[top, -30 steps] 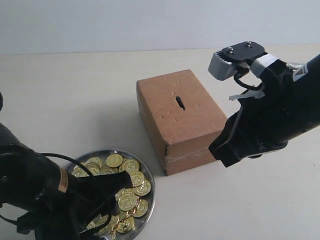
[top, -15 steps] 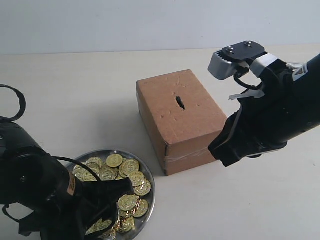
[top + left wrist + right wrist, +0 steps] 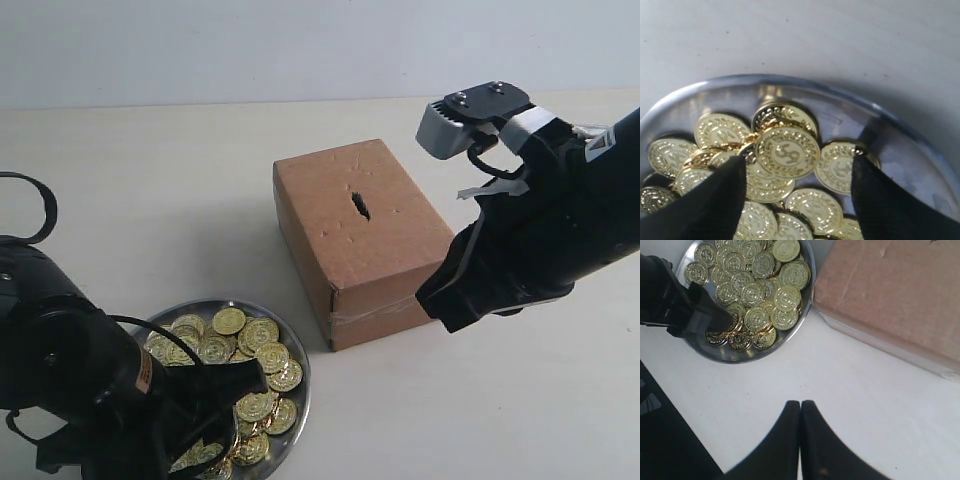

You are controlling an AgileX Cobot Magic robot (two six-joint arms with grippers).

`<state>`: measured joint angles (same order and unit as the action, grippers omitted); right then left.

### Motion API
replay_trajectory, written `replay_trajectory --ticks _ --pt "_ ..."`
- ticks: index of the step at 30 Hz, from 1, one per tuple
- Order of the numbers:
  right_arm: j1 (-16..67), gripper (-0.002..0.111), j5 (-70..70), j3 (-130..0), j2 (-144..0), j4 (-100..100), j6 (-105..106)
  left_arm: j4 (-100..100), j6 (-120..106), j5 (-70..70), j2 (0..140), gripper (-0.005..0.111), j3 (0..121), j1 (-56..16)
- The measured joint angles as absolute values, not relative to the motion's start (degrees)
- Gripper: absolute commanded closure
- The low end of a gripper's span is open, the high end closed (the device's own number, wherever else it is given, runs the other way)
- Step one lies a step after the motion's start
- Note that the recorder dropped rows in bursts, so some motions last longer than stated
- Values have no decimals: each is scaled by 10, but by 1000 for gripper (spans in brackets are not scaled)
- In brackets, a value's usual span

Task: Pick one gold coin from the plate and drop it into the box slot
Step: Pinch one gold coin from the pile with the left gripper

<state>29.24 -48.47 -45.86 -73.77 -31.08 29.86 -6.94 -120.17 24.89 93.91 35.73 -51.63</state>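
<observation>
The silver plate [image 3: 304,383] at the front left holds a heap of gold coins [image 3: 252,334]. My left gripper [image 3: 799,165] is open and lowered into the plate, its fingertips [image 3: 738,167] straddling several coins [image 3: 787,151]; nothing is gripped. The exterior view shows it as the dark left gripper [image 3: 238,384] over the plate's near half. The brown box [image 3: 360,245] stands in the middle with its dark slot [image 3: 359,205] on top. My right gripper [image 3: 800,405] is shut and empty above bare table, hanging by the box's right front corner as the right gripper [image 3: 447,303].
The right wrist view looks down on the plate [image 3: 720,353], the coins [image 3: 752,290], the left arm's fingers [image 3: 715,321] and the taped end of the box [image 3: 890,295]. A black cable loop [image 3: 45,215] rises from the left arm. White table lies around.
The left arm has tipped down and drawn toward the plate's near side, bringing its open fingers lower among the coins. The right arm, box and plate have not moved.
</observation>
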Motion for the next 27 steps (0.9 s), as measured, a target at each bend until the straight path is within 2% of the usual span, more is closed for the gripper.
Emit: replay_trajectory --ticks 10,15,20,27 --pt "292 108 -484 -459 -738 -311 299 -68 -1202 259 939 48 371 -516" --pt "292 108 -484 -459 -738 -311 299 -68 -1202 260 942 58 372 -516" --pt "292 108 -484 -459 -738 -311 299 -68 -1202 261 959 48 373 -516" --pt "292 108 -484 -459 -738 -311 299 -68 -1202 261 959 52 374 -516"
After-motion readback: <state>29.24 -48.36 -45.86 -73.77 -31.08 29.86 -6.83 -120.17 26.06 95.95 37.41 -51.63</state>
